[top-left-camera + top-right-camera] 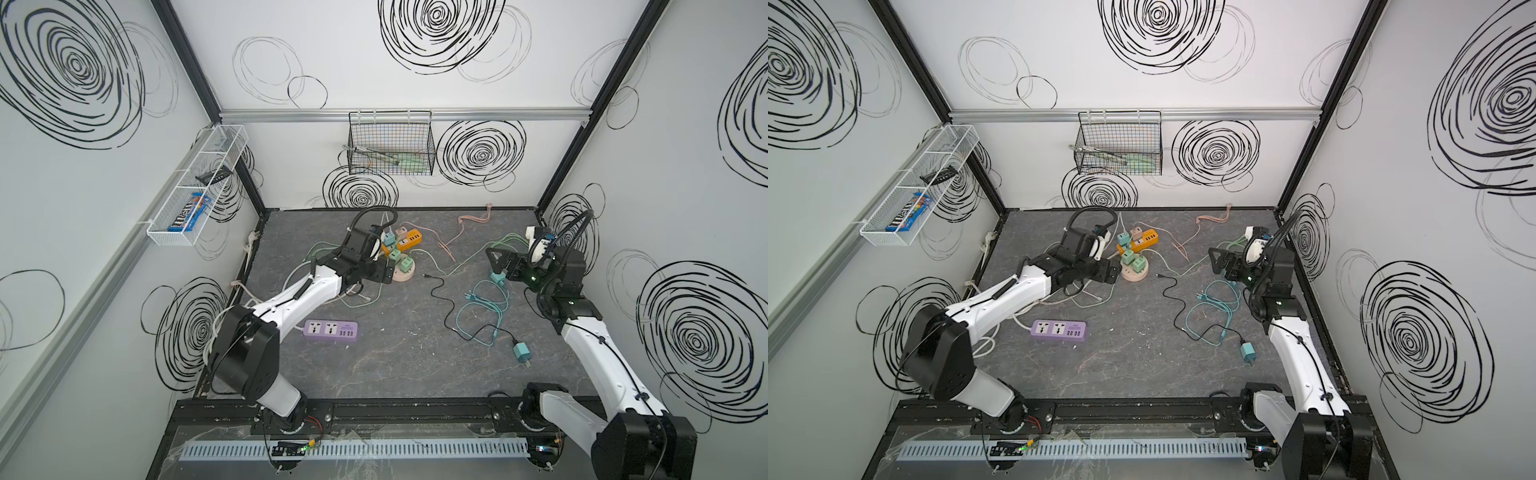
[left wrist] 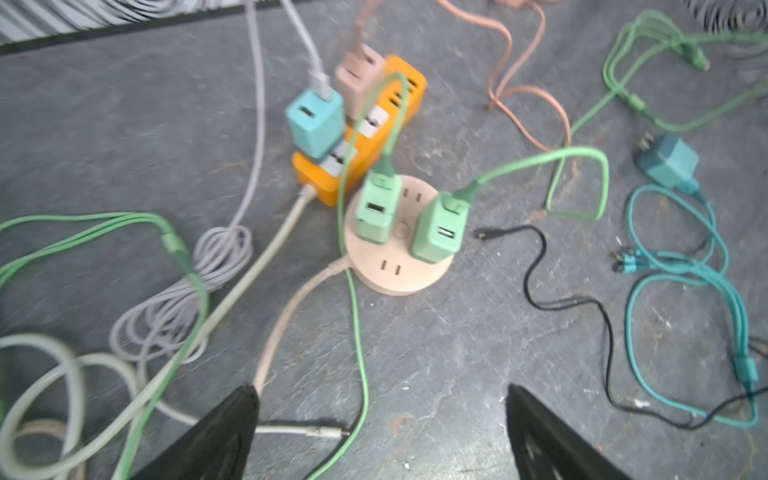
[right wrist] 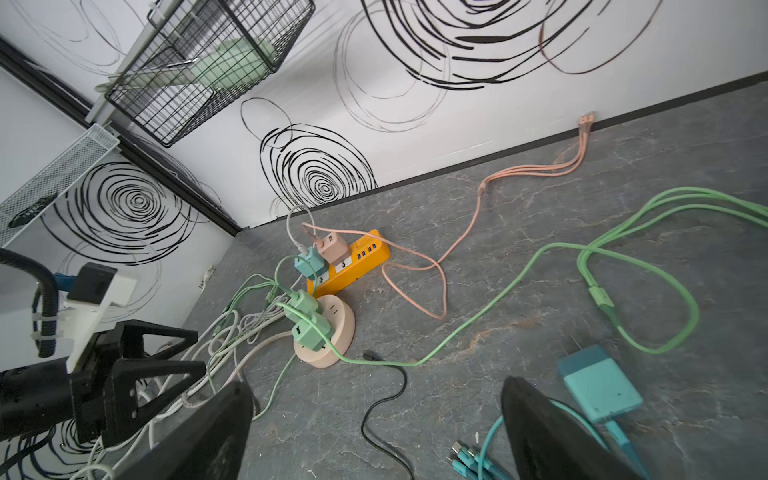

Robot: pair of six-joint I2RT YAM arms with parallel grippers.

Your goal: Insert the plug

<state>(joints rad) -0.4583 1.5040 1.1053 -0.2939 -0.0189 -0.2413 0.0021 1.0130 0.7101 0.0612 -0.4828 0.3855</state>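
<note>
1. Our left gripper (image 2: 380,388) stands wide open with nothing between its fingers, just short of the round hub (image 2: 395,278).
2. Our right gripper (image 3: 376,382) also gapes empty. It hangs over the teal plug (image 3: 598,388), which lies loose on the table (image 1: 415,365) beside one finger with its cord attached.
3. Two green adapters (image 2: 438,232) stand upright in the hub and look fully seated. The hub touches the orange strip (image 2: 316,183), which carries two more adapters.
4. We judge the teal plug to be the next one to insert. We should grip it squarely across its body and leave the prongs clear. We then line them up over a free slot pair on the hub and press straight down.
5. A green cable (image 3: 478,324) and a black cable (image 2: 536,266) cross the table between plug and hub. The plug's own looped cord may drag or snag.
6. The purple strip (image 1: 331,330) lies well apart from the hub, its sockets free.
</note>
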